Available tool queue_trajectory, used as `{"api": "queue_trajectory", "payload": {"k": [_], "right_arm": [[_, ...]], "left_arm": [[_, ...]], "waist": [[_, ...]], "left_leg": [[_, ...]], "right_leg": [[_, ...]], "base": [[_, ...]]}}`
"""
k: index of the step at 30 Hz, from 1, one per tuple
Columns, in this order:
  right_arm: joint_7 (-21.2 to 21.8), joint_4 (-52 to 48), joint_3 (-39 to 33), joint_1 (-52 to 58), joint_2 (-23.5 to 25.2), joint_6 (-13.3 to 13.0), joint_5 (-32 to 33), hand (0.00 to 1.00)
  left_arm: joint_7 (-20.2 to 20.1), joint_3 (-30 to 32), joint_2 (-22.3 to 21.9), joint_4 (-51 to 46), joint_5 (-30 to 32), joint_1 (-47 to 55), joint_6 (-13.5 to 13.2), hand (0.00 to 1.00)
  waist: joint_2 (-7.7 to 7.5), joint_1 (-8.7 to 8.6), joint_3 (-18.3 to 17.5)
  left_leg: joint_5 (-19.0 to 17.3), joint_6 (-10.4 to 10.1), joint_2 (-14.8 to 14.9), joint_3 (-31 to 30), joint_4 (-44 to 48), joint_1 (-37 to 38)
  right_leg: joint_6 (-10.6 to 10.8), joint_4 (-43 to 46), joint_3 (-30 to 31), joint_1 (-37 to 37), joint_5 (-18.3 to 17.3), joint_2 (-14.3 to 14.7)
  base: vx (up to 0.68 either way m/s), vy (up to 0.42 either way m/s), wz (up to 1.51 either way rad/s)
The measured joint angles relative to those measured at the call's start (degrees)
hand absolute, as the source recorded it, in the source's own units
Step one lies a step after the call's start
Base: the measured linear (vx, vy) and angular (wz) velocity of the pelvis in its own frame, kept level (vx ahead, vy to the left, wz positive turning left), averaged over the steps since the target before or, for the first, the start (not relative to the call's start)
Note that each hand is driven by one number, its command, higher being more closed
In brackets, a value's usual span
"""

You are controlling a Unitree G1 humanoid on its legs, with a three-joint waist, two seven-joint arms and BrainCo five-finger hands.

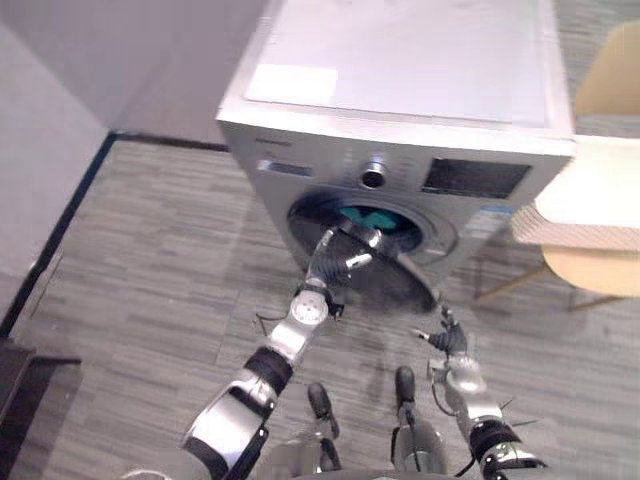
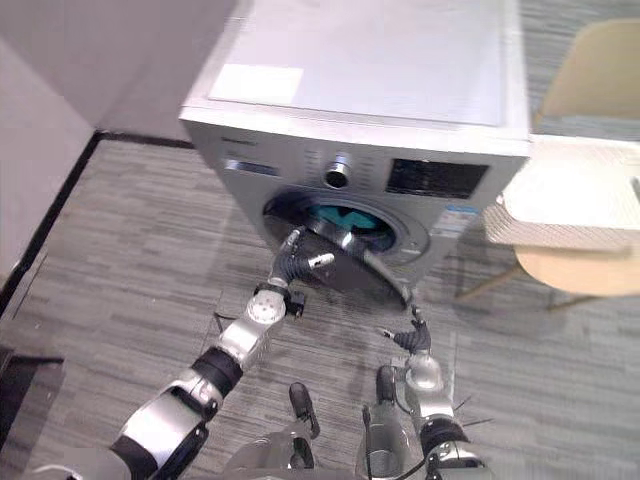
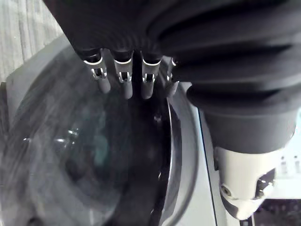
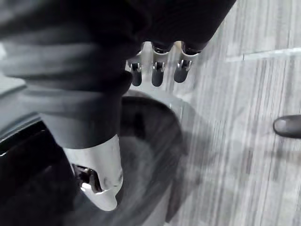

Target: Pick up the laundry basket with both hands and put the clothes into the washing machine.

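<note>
Resting on the washing machine [image 1: 400, 100]'s open door [image 1: 395, 285], centre frame: left hand [image 1: 352, 250], fingers straight. Teal clothes [image 1: 375, 217] lie inside the drum. Right hand [image 1: 452, 350] lower right, fingers relaxed, empty.

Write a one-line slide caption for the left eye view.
Left robot hand on the open washing machine door, teal clothes inside, right robot hand hanging beside it.

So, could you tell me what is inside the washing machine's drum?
Some teal cloth shows in the drum of the washing machine. The half-open door, with the left hand on it, covers the rest.
</note>
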Motion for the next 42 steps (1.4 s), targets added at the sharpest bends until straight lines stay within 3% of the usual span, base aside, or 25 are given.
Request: {"api": "queue_trajectory", "payload": {"k": [2, 5, 9, 12, 15, 18, 21, 24, 28, 32, 34, 35, 37, 39, 40, 42], "right_arm": [[-0.02, -0.95, -0.29, 1.58, 0.70, 0.35, 0.00, 0.00], [-0.22, -3.53, -2.09, 5.70, 2.59, 0.37, 0.00, 0.00], [-0.39, -5.63, -4.96, 10.15, 5.34, 0.37, 0.01, 0.00], [-1.49, -7.77, -4.89, 10.54, 6.30, 0.22, -0.01, 0.00], [-1.54, -9.51, -4.72, 10.18, 6.26, -0.01, 0.00, 0.00], [-1.56, -9.49, -4.65, 10.31, 6.27, 0.04, 0.01, 0.00], [-1.53, -9.28, -4.67, 10.41, 6.17, 0.08, 0.00, 0.00], [-1.48, -5.40, -4.53, 7.77, 6.01, 0.13, -0.02, 0.00], [-1.11, -0.92, -2.24, 5.77, 4.88, 0.24, -0.10, 0.00], [-0.18, 1.58, -1.88, 5.49, 3.77, 0.38, -0.07, 0.00], [0.06, 0.38, -1.34, 5.84, 3.03, 0.81, -0.02, 0.00], [0.64, -5.16, -0.11, 6.84, 2.48, 1.53, -0.03, 0.00], [0.97, -12.07, 1.66, 6.33, 1.46, 0.72, -0.11, 0.00], [0.47, -13.70, 1.86, 5.45, 1.30, -2.32, -0.65, 0.00], [1.39, -9.60, 1.11, 5.98, 2.87, -3.65, -1.78, 0.00], [2.36, -5.55, 1.35, 6.24, 3.29, -3.15, -1.91, 0.00]], "left_arm": [[-0.03, 2.05, -0.24, 3.65, 0.17, -5.93, 0.08, 0.00], [0.01, 7.28, 0.82, 6.51, 1.27, -13.93, 1.78, 0.00], [-1.56, 8.80, 0.34, 6.62, 1.26, -14.96, 2.00, 0.00], [-2.23, 9.21, 0.23, 6.58, 1.26, -14.95, 1.96, 0.00], [-2.21, 9.28, -0.83, 4.65, 3.18, -13.63, 1.04, 0.00], [-2.01, 6.64, -1.12, -2.10, 4.94, -5.93, -0.32, 0.00], [-2.31, 0.28, -0.51, -12.56, 5.42, 6.99, -1.82, 0.00], [-4.51, -0.94, 1.58, -21.20, 2.35, 22.17, -4.09, 0.00], [-8.53, 1.37, 2.91, -23.61, -1.83, 36.64, -5.03, 0.00], [-11.43, 8.83, 2.98, -18.46, -5.94, 42.06, -5.04, 0.00], [-11.33, 13.71, 2.93, -13.87, -5.60, 41.45, -5.02, 0.00], [-10.75, 19.01, 2.87, -10.19, -4.64, 40.74, -4.92, 0.00], [-9.76, 24.49, 3.46, -6.18, -2.22, 41.13, -4.89, 0.00], [-8.62, 28.76, 4.52, -1.62, -0.31, 42.21, -4.70, 0.00], [-7.15, 32.59, 5.84, 1.86, 1.47, 44.39, -4.28, 0.00], [-6.73, 33.74, 6.72, 2.30, 2.17, 45.90, -3.87, 0.00]], "waist": [[0.02, -1.23, -0.01], [0.04, -1.44, -0.02], [-0.22, -2.19, -0.03], [-0.29, -1.71, -0.04], [-0.31, 0.21, -0.04], [-0.33, 1.16, -0.09], [-0.73, 3.79, -1.03], [-1.26, 5.15, -1.82], [-1.24, 5.92, -2.85], [-1.22, 7.23, -2.86], [-1.28, 7.39, -2.93], [-1.29, 7.28, -2.95], [-1.50, 8.14, -2.93], [-2.39, 9.43, -3.19], [-3.59, 10.00, -3.75], [-4.46, 10.32, -4.01]], "left_leg": [[-0.29, 0.25, 0.26, 3.10, -0.06, -1.05], [-0.59, 0.81, 0.58, 8.12, -0.35, -2.82], [-0.58, 0.76, 1.84, 9.60, -0.38, -4.28], [-0.53, 0.69, 2.25, 9.57, -0.21, -4.39], [-0.32, 0.53, 2.46, 7.84, -0.06, -4.13], [-0.08, 0.18, 2.95, 5.41, -0.03, -2.20], [0.04, -0.07, 3.74, 1.46, 0.69, -0.82], [0.34, -0.54, 3.95, -1.64, 0.52, 1.12], [0.39, -0.62, 3.53, -6.09, 0.89, 2.01], [0.39, -0.75, 2.11, -11.70, 4.02, -0.45], [-0.53, -0.62, 2.43, -9.56, 4.52, -1.99], [-1.24, -0.12, 3.23, -4.57, 5.26, -3.02], [-1.21, -0.09, 3.15, -3.36, 5.72, -3.73], [-1.90, 0.89, 2.30, -3.49, 6.43, -3.46], [-4.28, 2.46, 0.94, -4.78, 9.34, -3.15], [-6.28, 3.26, 0.05, -4.56, 11.99, -3.25]], "right_leg": [[-0.24, 0.02, 3.21, -2.89, 0.74, 0.50], [-0.18, -0.11, 7.80, -7.22, 2.75, 1.22], [-0.67, -0.07, 8.41, -9.25, 3.20, 2.54], [-0.86, -0.02, 8.39, -9.44, 3.33, 2.91], [-1.18, 0.22, 6.90, -8.50, 3.14, 2.85], [-2.05, 0.34, 4.03, -5.15, 2.18, 2.90], [-2.44, 1.55, 0.14, -1.93, -0.01, 3.06], [-2.46, 0.65, -2.89, 2.03, -0.89, 3.17], [-2.05, -0.60, -7.61, 6.15, -1.72, 2.71], [-1.21, 0.60, -17.06, 10.06, -3.71, 0.73], [-0.72, 1.25, -21.01, 10.75, -4.46, -0.08], [-0.25, 1.99, -23.88, 10.84, -5.02, -0.86], [0.55, 2.90, -25.16, 10.75, -6.07, -1.58], [1.52, 3.58, -25.12, 11.24, -6.81, -2.66], [2.72, 5.19, -26.77, 12.94, -8.78, -4.30], [3.48, 8.66, -27.23, 13.48, -11.37, -6.14]], "base": [[0.06, -0.057, -0.93], [0.12, -0.058, -0.88], [0.11, -0.056, -0.21], [0.04, -0.025, -0.03], [0.02, -0.019, 0.23], [0.04, -0.008, 0.46], [0.07, -0.011, 0.60], [0.10, -0.012, 0.52], [0.08, 0.008, 0.68], [0.00, 0.070, 1.06], [-0.07, 0.109, 1.26], [0.00, 0.091, 1.15], [0.04, 0.096, 0.71], [0.07, 0.117, 0.35], [0.11, 0.090, 0.51], [0.21, 0.123, 0.47]]}}
